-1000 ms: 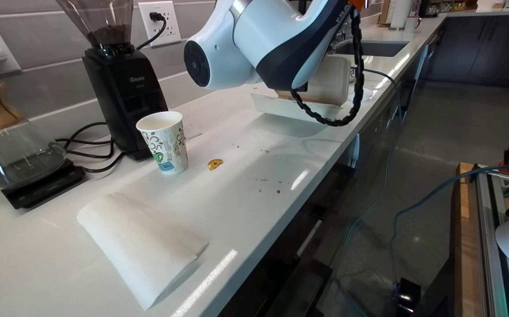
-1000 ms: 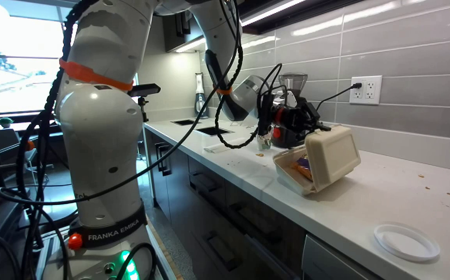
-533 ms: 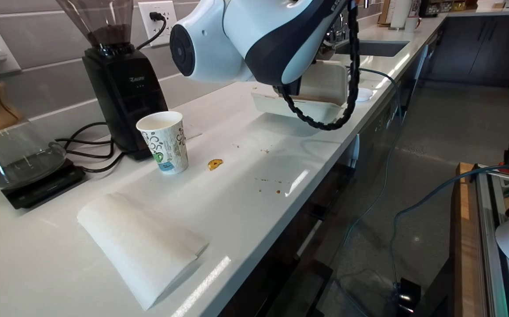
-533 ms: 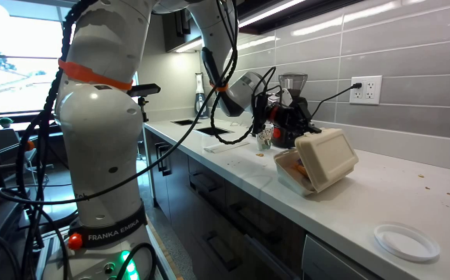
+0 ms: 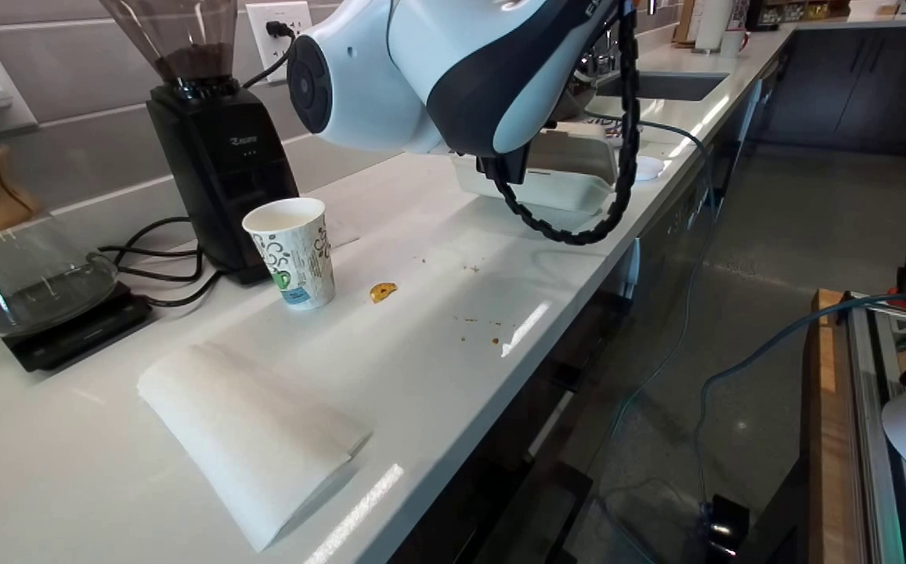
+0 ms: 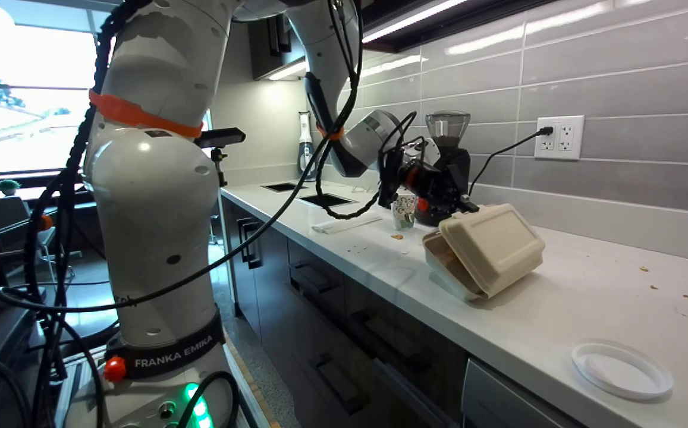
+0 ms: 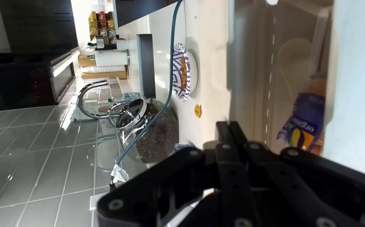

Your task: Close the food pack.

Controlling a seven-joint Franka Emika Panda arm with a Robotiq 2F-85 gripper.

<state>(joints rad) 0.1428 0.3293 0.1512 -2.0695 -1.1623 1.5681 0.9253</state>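
The food pack [image 6: 495, 249], a cream clamshell box, stands on the counter with its lid tilted partly down over the base. Its base also shows behind the arm in an exterior view [image 5: 566, 190]. In the wrist view the fingertips of my gripper [image 7: 228, 123] are together at the rim of the lid [image 7: 214, 94], with the thin rim seeming to run between them. A purple packet [image 7: 307, 118] and some orange food lie inside the box. My gripper [image 6: 467, 206] is at the lid's raised edge; the arm hides it in the opposite exterior view.
A paper cup [image 5: 294, 254], a black coffee grinder [image 5: 221, 172] and a folded white cloth [image 5: 249, 439] are on the counter. A round white lid [image 6: 622, 370] lies near the front edge. A patterned bowl [image 7: 180, 74] and glass jar [image 7: 157, 138] stand beyond the box.
My gripper has moved down and away from the lid's hinge side, and the lid has swung with it from nearly upright to a lower tilt, covering the food more. The base has barely shifted.
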